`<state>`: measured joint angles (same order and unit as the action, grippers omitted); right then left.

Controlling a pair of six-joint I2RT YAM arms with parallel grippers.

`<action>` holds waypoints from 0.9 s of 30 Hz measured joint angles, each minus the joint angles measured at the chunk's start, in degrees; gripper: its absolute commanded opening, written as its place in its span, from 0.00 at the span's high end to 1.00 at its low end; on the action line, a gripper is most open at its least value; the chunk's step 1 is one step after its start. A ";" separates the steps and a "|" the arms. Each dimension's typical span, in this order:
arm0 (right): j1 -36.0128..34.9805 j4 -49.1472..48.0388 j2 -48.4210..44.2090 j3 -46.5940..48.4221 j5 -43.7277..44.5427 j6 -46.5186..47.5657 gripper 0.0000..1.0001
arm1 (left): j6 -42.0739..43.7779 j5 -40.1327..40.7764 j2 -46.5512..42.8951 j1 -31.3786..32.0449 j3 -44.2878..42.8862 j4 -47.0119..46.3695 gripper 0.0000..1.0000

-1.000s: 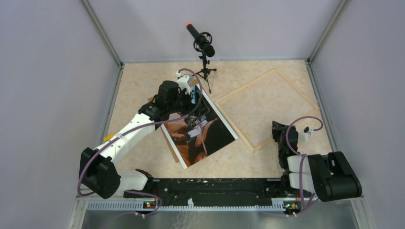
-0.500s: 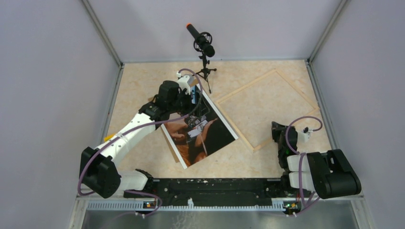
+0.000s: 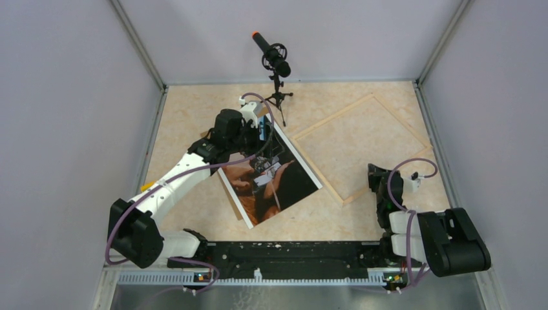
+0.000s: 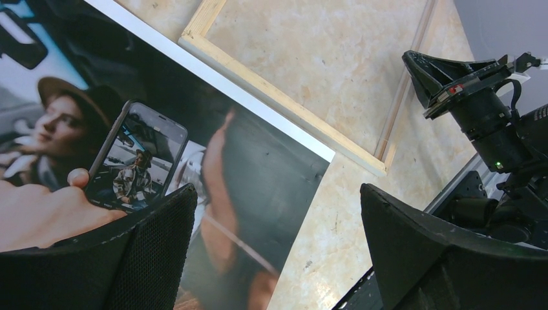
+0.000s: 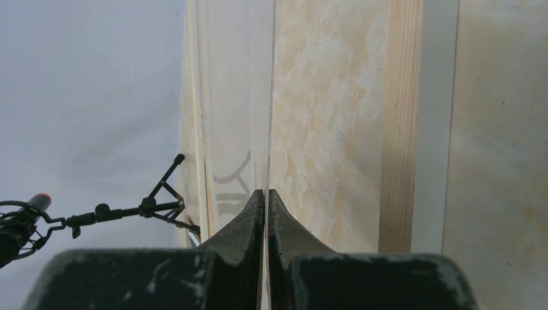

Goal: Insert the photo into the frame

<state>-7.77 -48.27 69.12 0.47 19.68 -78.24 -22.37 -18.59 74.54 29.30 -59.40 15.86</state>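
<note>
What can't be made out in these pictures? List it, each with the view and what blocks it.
Photo: left corner hidden under the left arm, top view; left wrist view's edges crop it.
Right fingers: pressed together, right wrist view; whether they pinch anything thin is too fine to tell.
Frame: right wrist view shows only part, cropped by the edges.
Microphone: partly cut off by the left edge, right wrist view.

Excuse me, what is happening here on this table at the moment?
The left end effector is open above the photo, which lies face up on the table beside the frame, not yet in it. The right end effector is shut, low near the frame's near corner.
</note>
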 measured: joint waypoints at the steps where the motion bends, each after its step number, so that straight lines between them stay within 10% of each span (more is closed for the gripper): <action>1: 0.00 0.00 0.00 0.00 0.02 0.00 1.00 | 0.00 -0.02 0.00 0.00 0.00 -0.02 0.01; 27: -1.88 5.62 -5.07 0.00 2.21 -1.84 1.00 | -0.02 -0.07 0.00 0.00 0.04 -0.11 0.01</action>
<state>-9.65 -42.65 64.05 0.47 21.89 -80.07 -22.39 -18.65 74.54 29.30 -59.35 15.75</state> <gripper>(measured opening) 0.005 0.987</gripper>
